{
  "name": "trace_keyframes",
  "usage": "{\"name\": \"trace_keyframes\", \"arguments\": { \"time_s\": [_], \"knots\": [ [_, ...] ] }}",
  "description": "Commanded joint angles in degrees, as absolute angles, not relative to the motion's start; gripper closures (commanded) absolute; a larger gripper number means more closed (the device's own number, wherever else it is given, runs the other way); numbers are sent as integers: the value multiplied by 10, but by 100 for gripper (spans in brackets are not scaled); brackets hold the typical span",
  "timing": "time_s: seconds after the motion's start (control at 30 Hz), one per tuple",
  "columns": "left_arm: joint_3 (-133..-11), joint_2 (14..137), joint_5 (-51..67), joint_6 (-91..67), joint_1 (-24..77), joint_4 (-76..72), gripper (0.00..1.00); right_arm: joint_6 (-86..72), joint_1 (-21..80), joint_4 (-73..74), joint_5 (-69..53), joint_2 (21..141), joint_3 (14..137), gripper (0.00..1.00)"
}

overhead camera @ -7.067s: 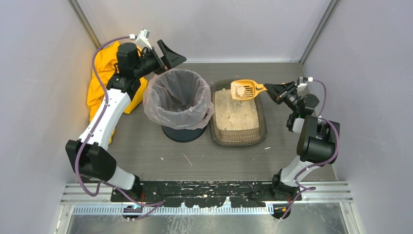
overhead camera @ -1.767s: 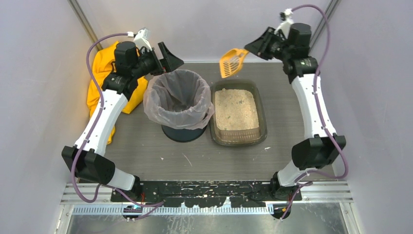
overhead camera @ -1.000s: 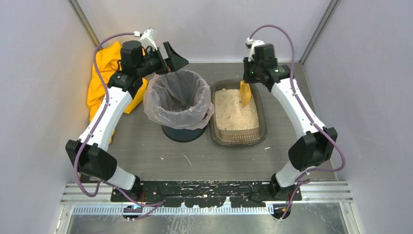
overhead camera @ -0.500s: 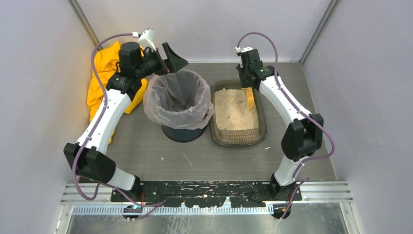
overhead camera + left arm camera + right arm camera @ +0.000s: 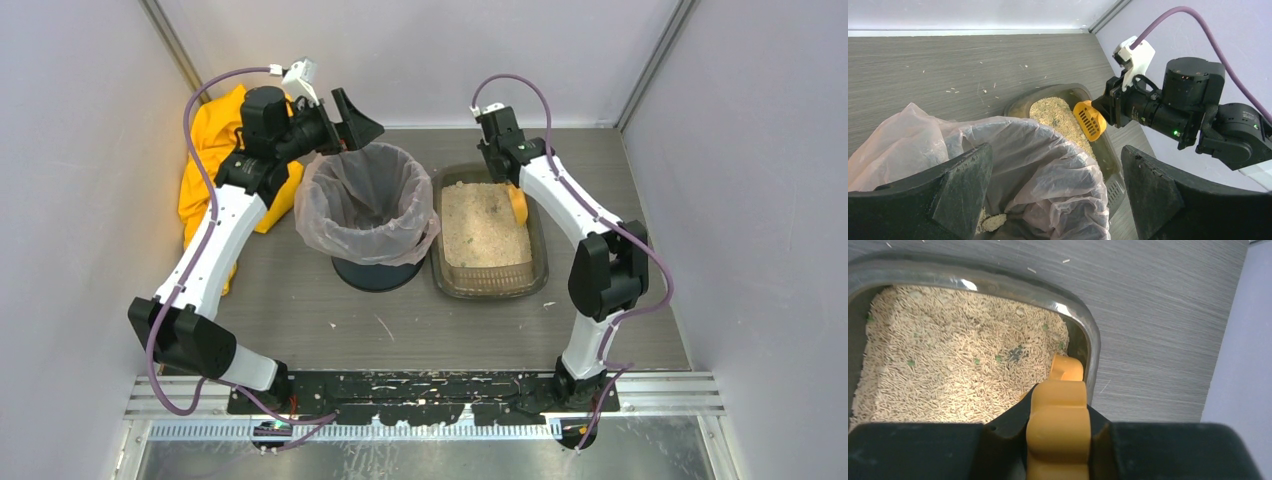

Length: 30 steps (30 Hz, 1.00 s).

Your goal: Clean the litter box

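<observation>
1. My right gripper (image 5: 512,186) is clamped tight on the smooth, moulded handle of the orange plastic scoop (image 5: 1060,405), with a black finger pressed flat against each side of it.
2. The scoop's slotted bowl tilts downward in the far right corner of the litter box (image 5: 490,291). Its tip sits at the litter's surface beside the tray wall, and I cannot tell whether it digs in.
3. The litter box is a shallow, translucent dark plastic tray with rounded corners and a glossy rim. It lies flat on the table (image 5: 300,310), just to the right of the round bin (image 5: 372,274).
4. The litter (image 5: 948,375) is beige and coarse, made of short stick-like pellets with a few green specks and one darker patch.
5. My left gripper (image 5: 350,125) has its wedge-shaped matte black fingers spread wide, holding nothing. It hovers over the bin's far rim.
6. A crinkled, clear bag liner (image 5: 1058,170) drapes over the bin's edge, and a pale clump (image 5: 993,222) rests deep inside.
7. The table is grey with a fine wood-like grain, dotted with stray pellets.
8. A crumpled yellow cloth (image 5: 205,170) lies at the far left, against the wall.
</observation>
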<state>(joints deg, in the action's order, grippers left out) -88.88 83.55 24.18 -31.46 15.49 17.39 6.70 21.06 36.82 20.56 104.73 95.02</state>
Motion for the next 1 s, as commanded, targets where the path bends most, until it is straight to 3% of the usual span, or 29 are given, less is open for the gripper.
{"name": "trace_keyframes", "arguments": {
  "time_s": [0.0,0.37,0.97],
  "knots": [
    [-888,819,249,-315,156,144,2,92,221,329,253,1014,918,99],
    [-888,817,248,-314,156,150,2,43,220,280,201,1006,822,99],
    [-868,815,252,-317,156,143,2,-73,191,263,44,922,904,99]
  ]
}}
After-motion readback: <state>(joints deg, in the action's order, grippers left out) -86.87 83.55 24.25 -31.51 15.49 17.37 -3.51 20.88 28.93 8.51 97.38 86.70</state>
